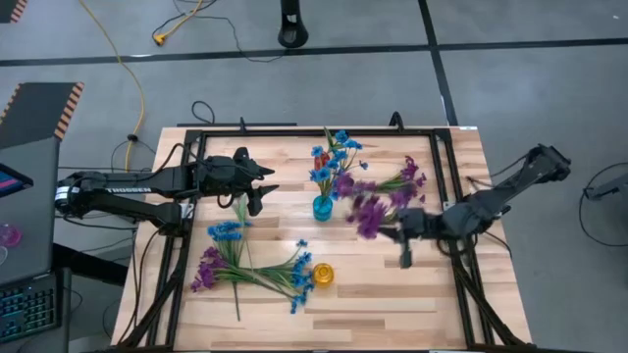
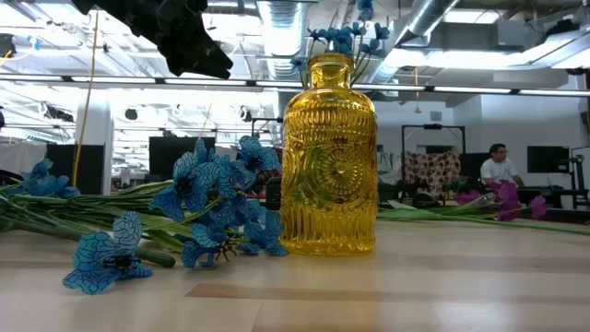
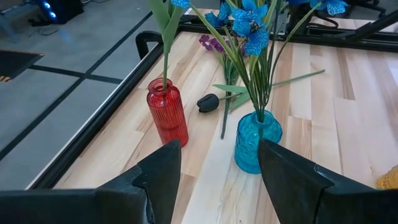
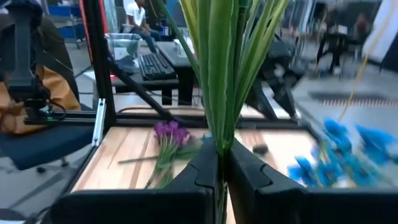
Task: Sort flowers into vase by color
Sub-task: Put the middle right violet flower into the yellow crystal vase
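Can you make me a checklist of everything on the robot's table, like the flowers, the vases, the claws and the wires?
Surface: light wooden table inside a black frame.
Job's things: blue vase holding blue flowers; red vase holding a green stem; yellow vase with no flowers in it; loose blue and purple flowers lying beside it; more purple flowers lying on the table.
Another flower: loose dark tulip beside the red vase.
Grippers: left gripper open, holding nothing; right gripper shut on purple flower stems.
Cables: yellow cable on the floor.
Surroundings: person seated far behind the table.
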You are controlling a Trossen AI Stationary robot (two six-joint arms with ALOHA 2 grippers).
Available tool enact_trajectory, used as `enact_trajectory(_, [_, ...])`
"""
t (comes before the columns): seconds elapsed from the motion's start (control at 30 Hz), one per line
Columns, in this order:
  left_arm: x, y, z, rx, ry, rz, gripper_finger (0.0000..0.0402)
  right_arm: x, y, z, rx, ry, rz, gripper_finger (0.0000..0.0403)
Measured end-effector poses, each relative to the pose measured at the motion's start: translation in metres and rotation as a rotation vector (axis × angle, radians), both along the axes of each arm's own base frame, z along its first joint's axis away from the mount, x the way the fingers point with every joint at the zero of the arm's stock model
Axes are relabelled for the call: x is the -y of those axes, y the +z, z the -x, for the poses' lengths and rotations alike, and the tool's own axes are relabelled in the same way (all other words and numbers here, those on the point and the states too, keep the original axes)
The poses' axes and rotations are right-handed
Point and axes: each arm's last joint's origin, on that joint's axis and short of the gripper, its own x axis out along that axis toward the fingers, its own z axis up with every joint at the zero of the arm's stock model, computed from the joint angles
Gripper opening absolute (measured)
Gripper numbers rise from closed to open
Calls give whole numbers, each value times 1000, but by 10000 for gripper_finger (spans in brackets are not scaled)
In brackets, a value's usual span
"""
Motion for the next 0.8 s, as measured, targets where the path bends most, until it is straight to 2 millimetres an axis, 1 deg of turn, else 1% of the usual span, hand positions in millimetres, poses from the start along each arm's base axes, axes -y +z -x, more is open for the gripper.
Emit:
enact_trajectory(0.17, [0, 0, 0, 0, 0, 0, 201, -20, -13, -33, 82, 4, 86, 46])
enact_trajectory(0.33, [0, 0, 0, 0, -3, 1, 201, -34, -29, -56, 133, 3, 88, 46])
enact_trajectory(0.6, [0, 0, 0, -1, -5, -3, 201, -49, -50, -78, 207, 69, 50, 45])
enact_trajectory(0.8, [0, 0, 0, -4, -9, -9, 201, -57, -63, -85, 213, 88, 11, 45])
